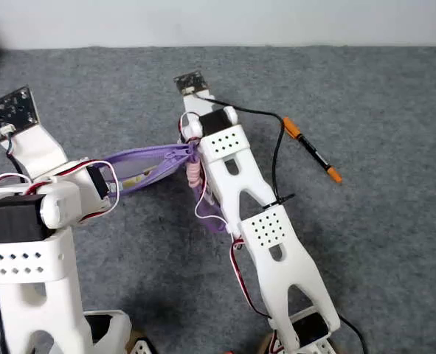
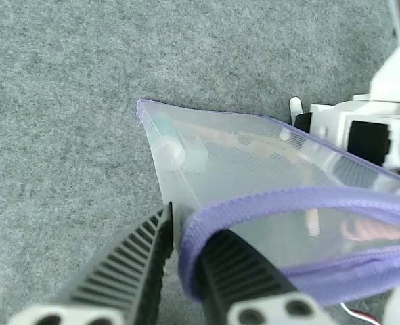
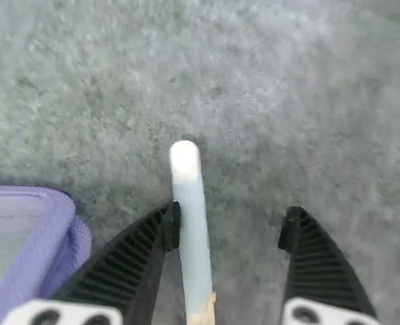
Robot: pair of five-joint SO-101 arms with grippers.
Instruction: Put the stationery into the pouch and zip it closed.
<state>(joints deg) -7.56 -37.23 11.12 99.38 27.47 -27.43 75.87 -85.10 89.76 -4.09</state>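
A clear pouch with purple zip trim (image 1: 140,166) hangs stretched between the two arms above the grey carpet. My left gripper (image 2: 183,244) is shut on one end of the pouch (image 2: 254,176), and pale stationery shows through its wall. At the pouch's other end my right gripper (image 3: 232,220) is open. A pale blue pen with a white tip (image 3: 189,217) lies on the carpet between its fingers, close to one of them. The pouch's purple edge (image 3: 30,237) lies beside that finger. An orange-and-black pen (image 1: 311,151) lies on the carpet to the right of the right arm.
Grey carpet (image 1: 380,96) covers the whole table, with a white wall along the far edge. A black cable (image 1: 277,158) runs along the right arm near the orange-and-black pen. The right arm's white body (image 2: 362,128) stands behind the pouch in the left wrist view.
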